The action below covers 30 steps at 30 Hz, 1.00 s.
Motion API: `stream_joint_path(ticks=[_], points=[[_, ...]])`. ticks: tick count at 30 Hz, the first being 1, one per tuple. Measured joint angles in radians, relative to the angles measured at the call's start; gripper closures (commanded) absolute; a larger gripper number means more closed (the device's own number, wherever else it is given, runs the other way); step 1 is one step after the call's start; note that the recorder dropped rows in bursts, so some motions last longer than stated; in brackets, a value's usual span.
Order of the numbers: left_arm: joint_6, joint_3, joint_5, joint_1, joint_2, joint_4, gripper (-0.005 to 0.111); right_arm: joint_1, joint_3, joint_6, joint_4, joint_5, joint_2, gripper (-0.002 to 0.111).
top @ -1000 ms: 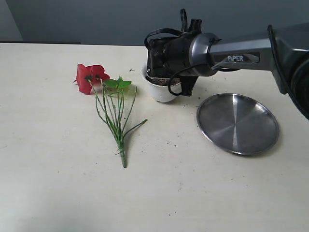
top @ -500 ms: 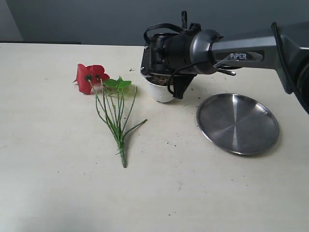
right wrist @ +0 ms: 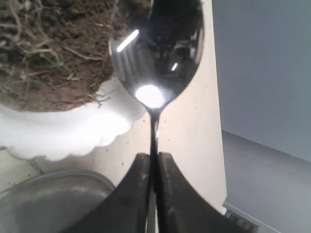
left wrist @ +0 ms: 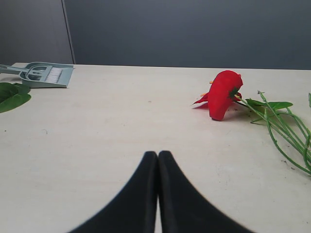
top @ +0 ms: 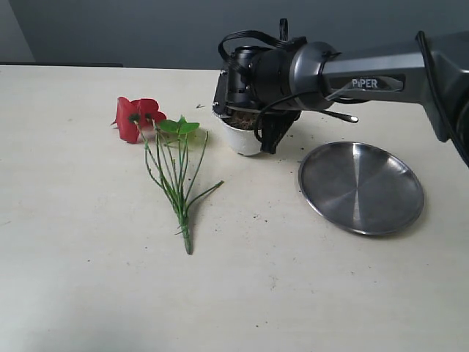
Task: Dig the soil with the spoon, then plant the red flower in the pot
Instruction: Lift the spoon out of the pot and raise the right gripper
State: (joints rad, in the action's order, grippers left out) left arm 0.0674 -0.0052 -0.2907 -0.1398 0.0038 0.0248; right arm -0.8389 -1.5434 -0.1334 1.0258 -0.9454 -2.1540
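My right gripper (right wrist: 153, 158) is shut on the thin handle of the spoon (right wrist: 155, 48). The spoon's shiny bowl hangs over the scalloped rim of the white pot (right wrist: 73, 131), at the edge of the dark fibrous soil (right wrist: 53, 48); its tip is cut off by the frame. In the exterior view the right wrist covers the top of the pot (top: 244, 141), and the spoon's handle end (top: 341, 116) sticks out to the right. The red flower (top: 136, 117) lies flat left of the pot, its green stems (top: 176, 183) pointing toward the front. My left gripper (left wrist: 158, 154) is shut and empty, low over the table, some way from the flower (left wrist: 222, 93).
A round steel plate (top: 360, 187) lies right of the pot, close to its base. Soil crumbs dot the table around the pot. The left wrist view shows a grey dustpan with a brush (left wrist: 46, 75) and a green leaf (left wrist: 12, 96) at the table's far side.
The right wrist has shifted slightly left and up over the pot and turned a little, bringing the spoon's handle end further out on the right. The flower, plate and pot have not moved.
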Motion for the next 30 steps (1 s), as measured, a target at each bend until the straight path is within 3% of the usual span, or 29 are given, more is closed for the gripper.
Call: stream_joint_path(ticks=[5, 13, 18, 30], points=[[0.000, 0.000, 0.000, 0.000, 0.000, 0.000, 0.106, 0.000, 0.000, 0.035, -0.044, 0.014, 0.004, 0.109], [0.000, 0.000, 0.000, 0.000, 0.000, 0.000, 0.106, 0.000, 0.000, -0.283, -0.098, 0.057, 0.016, 0.109], [0.000, 0.000, 0.000, 0.000, 0.000, 0.000, 0.106, 0.000, 0.000, -0.338, -0.217, 0.120, 0.057, 0.109], [0.000, 0.000, 0.000, 0.000, 0.000, 0.000, 0.106, -0.002, 0.000, -0.430, -0.146, 0.221, 0.090, 0.109]])
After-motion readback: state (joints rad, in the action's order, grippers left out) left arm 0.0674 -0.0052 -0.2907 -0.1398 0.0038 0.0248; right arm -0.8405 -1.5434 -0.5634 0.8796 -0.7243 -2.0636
